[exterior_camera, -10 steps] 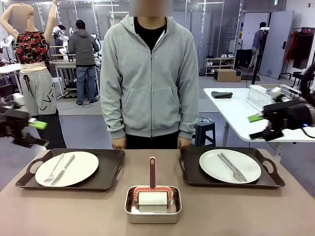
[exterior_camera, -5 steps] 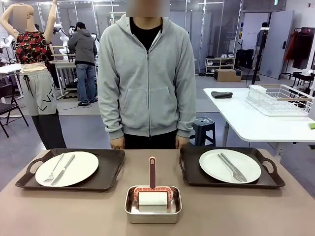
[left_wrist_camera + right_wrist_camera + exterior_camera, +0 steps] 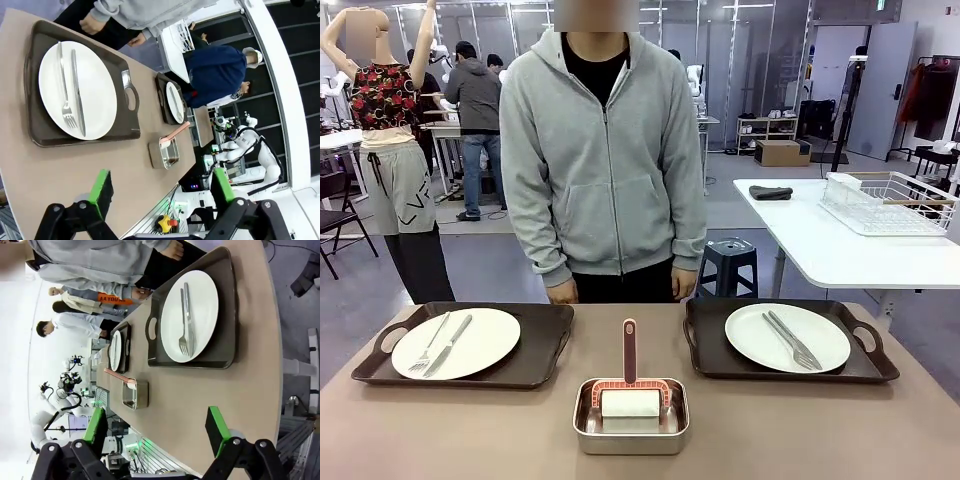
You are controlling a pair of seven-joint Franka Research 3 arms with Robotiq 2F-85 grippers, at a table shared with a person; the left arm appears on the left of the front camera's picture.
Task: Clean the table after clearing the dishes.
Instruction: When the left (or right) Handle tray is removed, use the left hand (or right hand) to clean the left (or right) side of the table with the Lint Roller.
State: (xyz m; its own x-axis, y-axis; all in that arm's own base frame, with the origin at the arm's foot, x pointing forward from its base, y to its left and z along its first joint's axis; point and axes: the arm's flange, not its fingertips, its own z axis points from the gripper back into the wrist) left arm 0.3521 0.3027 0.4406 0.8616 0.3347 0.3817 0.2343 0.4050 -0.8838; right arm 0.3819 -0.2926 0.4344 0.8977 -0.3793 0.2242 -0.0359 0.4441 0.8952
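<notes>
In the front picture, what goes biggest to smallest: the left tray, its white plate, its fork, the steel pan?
1. left tray
2. white plate and steel pan: they look about alike, and the pan sits nearer the camera, so I won't rank them
3. fork

The table (image 3: 450, 430) top is matt and smooth, brownish-taupe. The pan (image 3: 630, 446) on it is bare metal, brushed and softly reflective. In the pan, the handle (image 3: 629, 350) looks like smooth pink-red plastic, and the white pad (image 3: 631, 405) below it looks soft and matt. Left and right of the pan, the trays (image 3: 535, 340) are dark and plastic-looking, with a faint sheen along the rims. The plates (image 3: 490, 335) are white and smooth, with a light gloss. The cutlery (image 3: 449, 346) is polished metal. Behind the pan, the hoodie (image 3: 605, 170) is grey cloth, soft and matt. Far right of the pan, the rack (image 3: 885, 205) is thin white wire.
</notes>
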